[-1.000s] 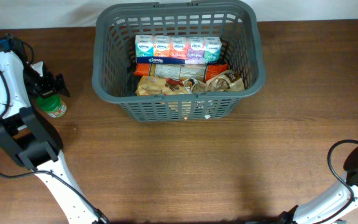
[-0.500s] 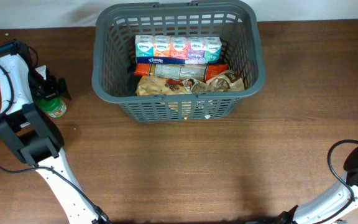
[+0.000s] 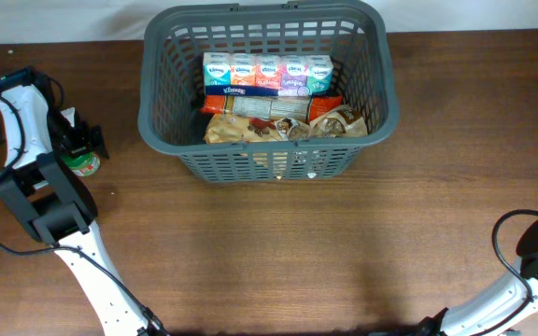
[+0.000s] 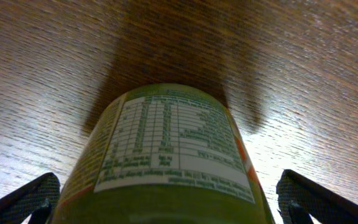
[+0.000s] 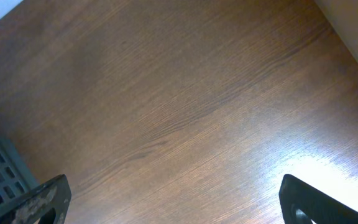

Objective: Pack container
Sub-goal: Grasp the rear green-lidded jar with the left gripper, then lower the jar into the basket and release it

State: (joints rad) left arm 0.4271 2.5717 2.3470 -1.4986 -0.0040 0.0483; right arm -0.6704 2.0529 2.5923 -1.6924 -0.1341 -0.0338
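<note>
Left of the dark grey shopping basket (image 3: 269,166), near its front corner, a small jar (image 3: 84,164) with a green lid is seen on the wooden table (image 3: 344,252). The left gripper (image 3: 77,140) is placed right at this jar. In the left wrist view the jar's label fills the middle, and one black finger (image 4: 27,199) is seen on each side of it. A strip of table shows between each finger and the jar. So the jaws are held wide around the jar and it does not look squeezed yet.

The basket itself is set on the table with the jar close on its left. Some things are already packed inside: a row of small tissue packs (image 3: 267,73), a long flat packet (image 3: 269,105) in front of them, and brown snack bags (image 3: 283,128) by the front wall.

The right gripper (image 5: 173,202) is kept right of the basket, over bare table. Its jaws are spread wide and nothing is held between them. Only a bit of the basket's wall is caught at the left edge of the right wrist view.

The step in hand is judged to be the grabbing of the jar. Next, the left jaws need to be closed on the jar until it is held firm. Then the jar must be lifted high enough to clear the basket's left rim, carried right over it, and set down gently inside.
</note>
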